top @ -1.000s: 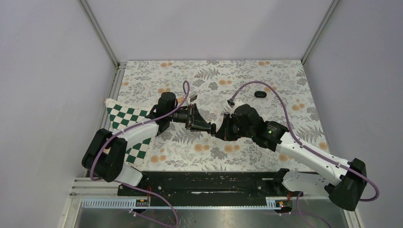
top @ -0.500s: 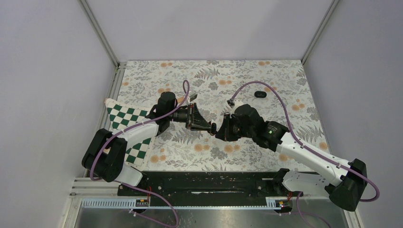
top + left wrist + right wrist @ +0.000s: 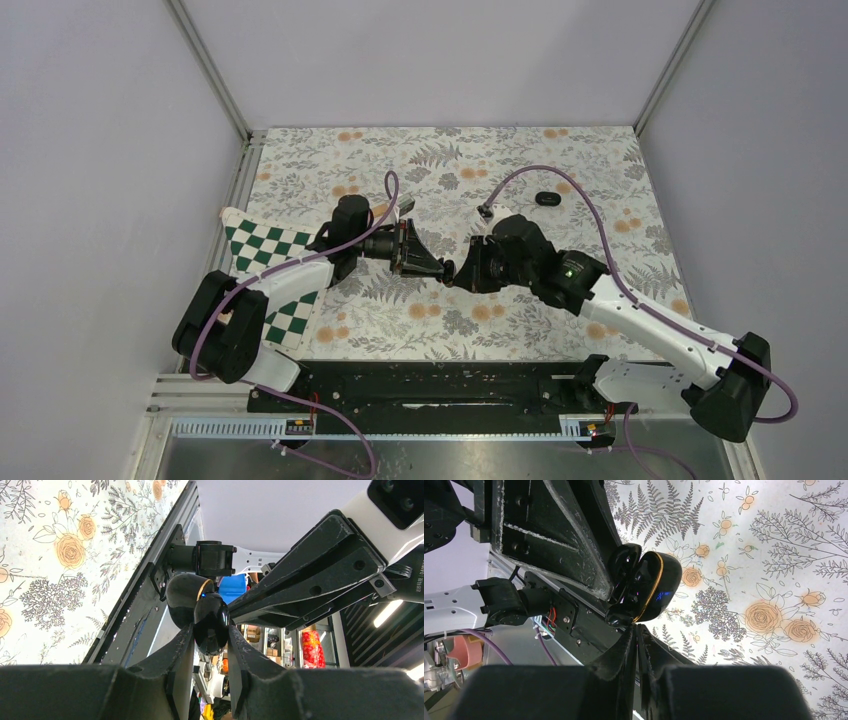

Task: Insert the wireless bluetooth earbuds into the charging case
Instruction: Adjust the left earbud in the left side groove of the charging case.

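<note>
— Two grippers meet above the middle of the floral tabletop (image 3: 600, 160). What does each one have?

— The left gripper (image 3: 210, 631) is clamped on the charging case (image 3: 211, 620), one finger against each glossy black side. The case hangs in the air, well clear of the table, with its lid swung open.

— Any markings on it?

— A thin gold line runs around the rim, and the right wrist view shows a short row of small blue lights (image 3: 662, 598) on the shell. I can read no letters there.

— And the right gripper?

— The right gripper (image 3: 636, 630) has its fingers pinched nearly together, with only a slit between them, and its tips sit at the lower edge of the case's mouth. I cannot tell whether a bud is caught in that slit.

— So where are the wireless bluetooth earbuds?

— A small shiny dark lump (image 3: 617, 620) sits at the mouth just beside those tips. It may be one, but I cannot say.

— Any writing elsewhere?

— White letters beginning "DAM" (image 3: 417, 587) run off the frame's edge on the right arm's black housing.
</note>
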`<state>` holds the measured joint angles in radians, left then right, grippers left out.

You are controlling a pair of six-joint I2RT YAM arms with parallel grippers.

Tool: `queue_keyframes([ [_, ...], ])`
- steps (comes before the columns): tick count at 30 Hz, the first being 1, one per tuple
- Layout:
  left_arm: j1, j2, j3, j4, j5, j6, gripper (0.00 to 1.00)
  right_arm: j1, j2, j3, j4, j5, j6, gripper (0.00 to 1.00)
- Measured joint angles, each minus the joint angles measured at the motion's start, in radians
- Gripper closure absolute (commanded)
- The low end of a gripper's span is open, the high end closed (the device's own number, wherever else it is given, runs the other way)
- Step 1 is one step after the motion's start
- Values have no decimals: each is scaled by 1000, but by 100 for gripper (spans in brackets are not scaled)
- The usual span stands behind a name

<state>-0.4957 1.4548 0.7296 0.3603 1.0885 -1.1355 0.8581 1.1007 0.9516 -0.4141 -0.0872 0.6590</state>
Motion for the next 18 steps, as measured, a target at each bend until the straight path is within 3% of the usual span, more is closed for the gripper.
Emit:
queue_keyframes([
  [12,0,0,-3,0,0,0,100,-4,32,18,-2,10,-7,90],
  [18,0,0,-3,0,0,0,100,-4,11,17,-23,28,-6,73],
])
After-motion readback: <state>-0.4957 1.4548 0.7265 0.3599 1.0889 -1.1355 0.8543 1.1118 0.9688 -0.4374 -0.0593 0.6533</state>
